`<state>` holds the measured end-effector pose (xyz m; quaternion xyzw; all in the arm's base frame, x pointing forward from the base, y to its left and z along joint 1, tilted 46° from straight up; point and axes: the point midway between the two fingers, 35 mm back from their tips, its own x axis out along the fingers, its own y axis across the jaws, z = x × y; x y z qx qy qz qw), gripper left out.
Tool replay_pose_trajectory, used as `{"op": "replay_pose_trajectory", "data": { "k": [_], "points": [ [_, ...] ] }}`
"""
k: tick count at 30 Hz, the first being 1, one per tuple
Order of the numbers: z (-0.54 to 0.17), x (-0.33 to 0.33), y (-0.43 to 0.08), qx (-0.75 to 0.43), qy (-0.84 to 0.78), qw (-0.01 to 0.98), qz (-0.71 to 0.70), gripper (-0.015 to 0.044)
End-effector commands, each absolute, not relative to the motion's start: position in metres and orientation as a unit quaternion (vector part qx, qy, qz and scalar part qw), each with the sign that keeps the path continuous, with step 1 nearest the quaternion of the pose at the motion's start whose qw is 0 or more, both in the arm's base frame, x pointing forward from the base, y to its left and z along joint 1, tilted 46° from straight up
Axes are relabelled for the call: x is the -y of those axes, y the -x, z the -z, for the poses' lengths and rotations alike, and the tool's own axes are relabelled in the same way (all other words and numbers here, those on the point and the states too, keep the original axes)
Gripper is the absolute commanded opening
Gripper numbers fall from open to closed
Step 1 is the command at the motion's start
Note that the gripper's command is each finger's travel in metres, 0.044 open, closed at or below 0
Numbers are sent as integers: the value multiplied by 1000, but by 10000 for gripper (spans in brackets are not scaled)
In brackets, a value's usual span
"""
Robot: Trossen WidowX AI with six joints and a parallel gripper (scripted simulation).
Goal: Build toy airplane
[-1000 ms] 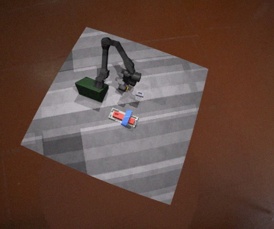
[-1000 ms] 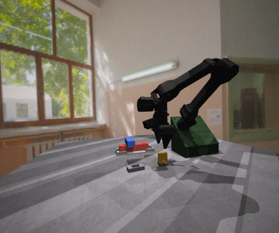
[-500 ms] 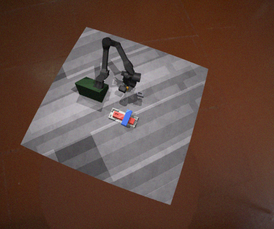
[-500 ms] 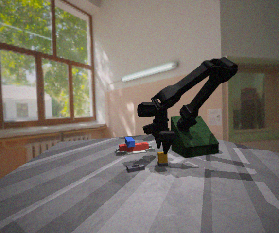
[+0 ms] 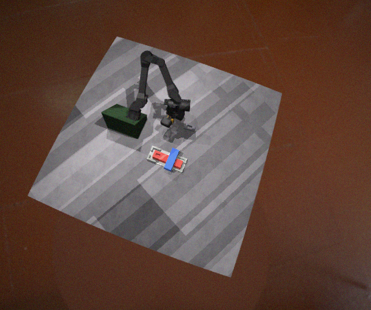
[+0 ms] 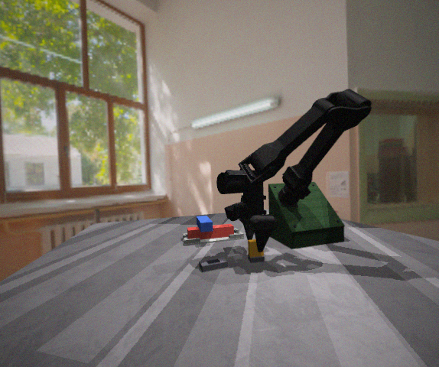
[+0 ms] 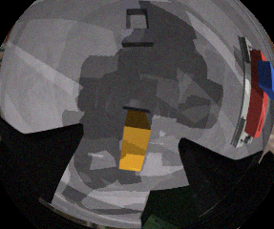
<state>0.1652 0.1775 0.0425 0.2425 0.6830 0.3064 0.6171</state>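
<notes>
Tail fin pickup: fingers wide, nothing held.
In the wrist view, the yellow tail fin (image 5: 172, 120) (image 6: 255, 248) (image 7: 136, 143) lies between the fingertips of the gripper (image 6: 255, 244) (image 7: 132, 137), long axis near twelve-to-six; closure should run roughly nine-to-three. No legible labels or brands.

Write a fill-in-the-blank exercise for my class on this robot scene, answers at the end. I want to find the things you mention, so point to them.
1. The blue wing (image 5: 171, 159) (image 6: 204, 223) (image 7: 268, 80) lies across the ____ fuselage.
2. The tail fin standing between the gripper's fingers is coloured ____.
3. The gripper (image 6: 256, 244) (image 7: 132, 137) is ____, not shut.
4. The arm is mounted on a ____ base (image 5: 120, 126) (image 6: 318, 238).

Missing words: red; yellow; open; green.
</notes>
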Motion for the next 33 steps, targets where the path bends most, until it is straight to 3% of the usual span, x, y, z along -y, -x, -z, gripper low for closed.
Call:
{"op": "replay_pose_trajectory", "data": {
  "k": [1, 10, 25, 33],
  "points": [
    [-35, -182, -162, -687, -243, 615, -302, 440],
    [-28, -190, -159, -686, -245, 614, -303, 440],
    [-28, -190, -159, -686, -245, 614, -303, 46],
    [-28, -190, -159, -686, -245, 614, -303, 0]
  ]
}}
